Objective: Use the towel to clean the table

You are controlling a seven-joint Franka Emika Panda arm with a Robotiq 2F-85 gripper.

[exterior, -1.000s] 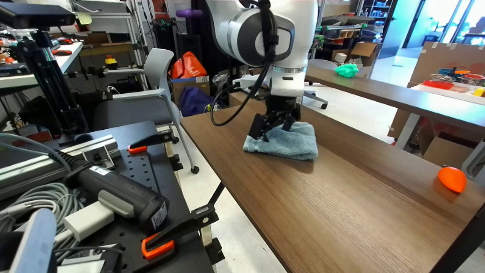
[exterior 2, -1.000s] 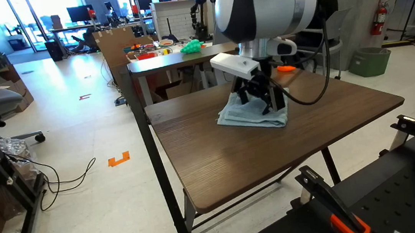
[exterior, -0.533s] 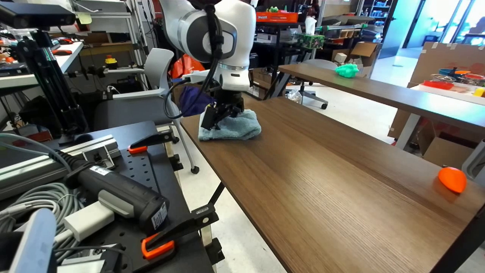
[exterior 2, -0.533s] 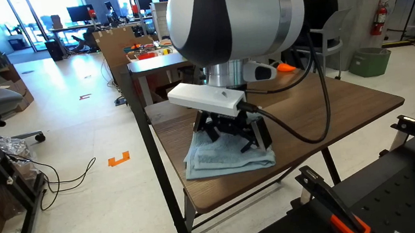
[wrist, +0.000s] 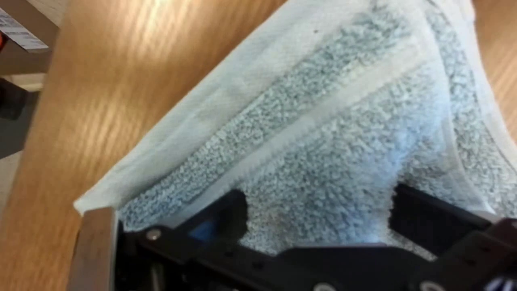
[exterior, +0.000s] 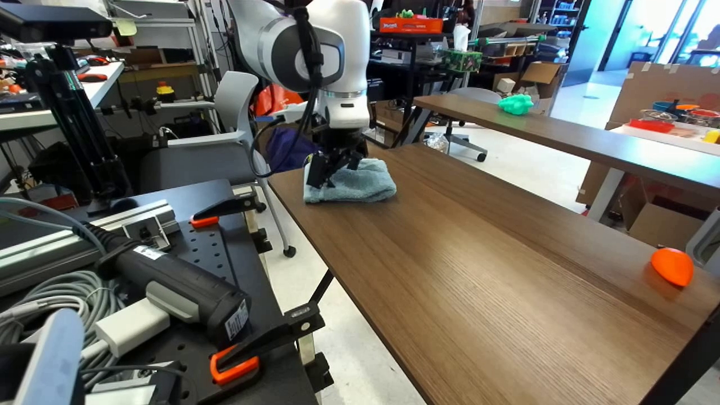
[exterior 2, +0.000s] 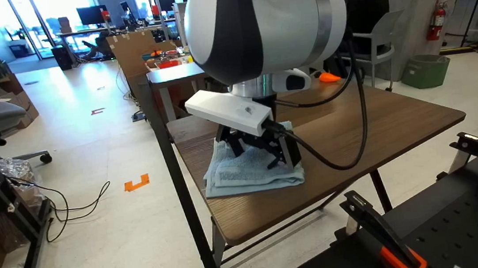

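Here's the towel (exterior 2: 248, 184), folded on the table (exterior: 478, 292) near one end, and only the wrist view picks out its dark speck (wrist: 316, 31)! Gripper (wrist: 318, 202) on top, fingers (wrist: 226, 214) spread wide. Sticker (exterior: 237, 320) on the black handheld device (exterior: 185, 279): too small to read. Red box (exterior: 410, 25) farther back: lettering unreadable. Fire extinguisher (exterior 2: 436, 23), in an exterior view alone!

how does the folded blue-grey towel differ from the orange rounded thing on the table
The folded light blue-grey terry towel is squarish and fuzzy; the orange rounded object looks smooth and tapered. The towel is larger than the orange object. The black end effector is down on the towel; the orange object lies apart, toward the opposite end. Both rest on the long dark brown wood-grain table.
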